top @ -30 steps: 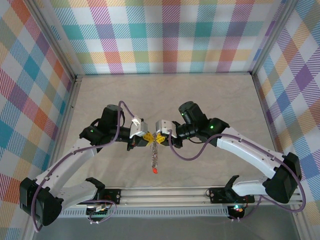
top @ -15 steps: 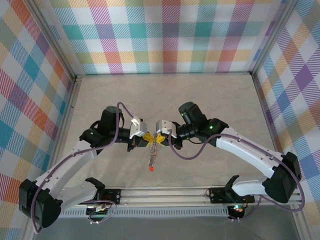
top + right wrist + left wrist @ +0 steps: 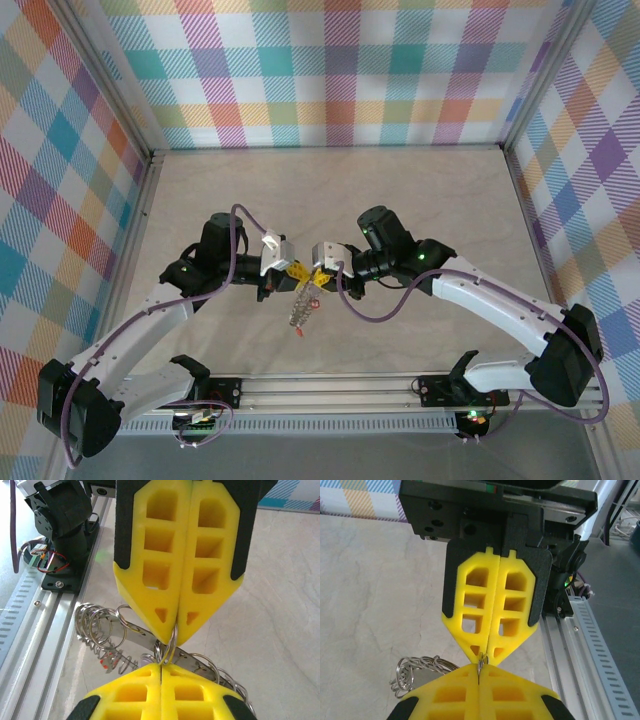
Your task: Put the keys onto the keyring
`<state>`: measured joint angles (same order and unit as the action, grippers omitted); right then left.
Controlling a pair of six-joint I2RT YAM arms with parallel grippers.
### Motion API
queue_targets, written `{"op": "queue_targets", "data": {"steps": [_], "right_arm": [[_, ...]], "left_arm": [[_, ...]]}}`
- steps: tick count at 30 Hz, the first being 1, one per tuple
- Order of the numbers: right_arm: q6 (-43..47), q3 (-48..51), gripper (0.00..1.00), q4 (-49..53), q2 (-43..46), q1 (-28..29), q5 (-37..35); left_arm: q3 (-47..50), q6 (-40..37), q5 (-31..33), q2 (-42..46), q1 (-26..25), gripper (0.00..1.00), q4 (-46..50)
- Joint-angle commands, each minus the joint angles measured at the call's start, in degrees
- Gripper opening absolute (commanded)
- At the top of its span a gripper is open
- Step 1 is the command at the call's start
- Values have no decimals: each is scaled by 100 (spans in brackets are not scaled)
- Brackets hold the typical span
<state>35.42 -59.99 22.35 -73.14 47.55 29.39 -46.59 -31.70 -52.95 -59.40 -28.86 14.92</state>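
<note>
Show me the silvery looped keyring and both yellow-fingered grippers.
silvery looped keyring (image 3: 302, 316): top view, middle of hanging loops.
yellow-fingered left gripper (image 3: 296, 276): top view, fingertips.
yellow-fingered right gripper (image 3: 318, 281): top view, fingertips.

Keyring (image 3: 303, 310) higher than before, shorter and bunched closer beneath the fingers (image 3: 293, 272).

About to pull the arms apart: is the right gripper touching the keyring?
Touching. In the right wrist view the right gripper, shut, pinches a wire loop of the keyring.

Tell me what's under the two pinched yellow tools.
The silvery chain-like keyring dangles there, its loop pinched by the left tool and right tool. A red speck shows; the tools cover the rest.
</note>
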Motion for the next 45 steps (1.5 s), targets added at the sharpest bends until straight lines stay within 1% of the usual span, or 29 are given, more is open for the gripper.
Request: {"op": "queue_targets", "data": {"steps": [1,8,9,12,19,23,26,30,34,41,45], "right_arm": [[175,84,0,371,-1,44,201],[14,150,0,35,26,35,381],[-59,167,3,-81,31,35,407],[-217,224,9,-440,53,34,451],[-346,300,16,-718,53,35,526],[-466,410,18,-861,114,18,568],[-724,605,19,-1261,195,-24,583],[-1045,735,19,-1688,216,-97,669],[-1330,892,19,-2131,231,-176,802],[-1400,917,19,-2205,257,-306,961],[-1280,900,20,-2035,353,-419,962]], "left_arm": [[6,190,-63,92,-46,0,-869],[60,305,-115,58,-58,0,-1007],[54,322,-105,52,-58,0,-1001],[74,425,-76,80,-58,0,-1094],[146,594,34,121,-54,0,-1180],[263,696,88,199,-58,0,-1358],[245,749,97,188,-58,0,-1381],[323,919,31,141,-56,0,-1642],[279,948,21,73,-63,0,-1671],[283,918,-28,26,-58,0,-1669],[296,845,-57,37,-61,0,-1665]]}}
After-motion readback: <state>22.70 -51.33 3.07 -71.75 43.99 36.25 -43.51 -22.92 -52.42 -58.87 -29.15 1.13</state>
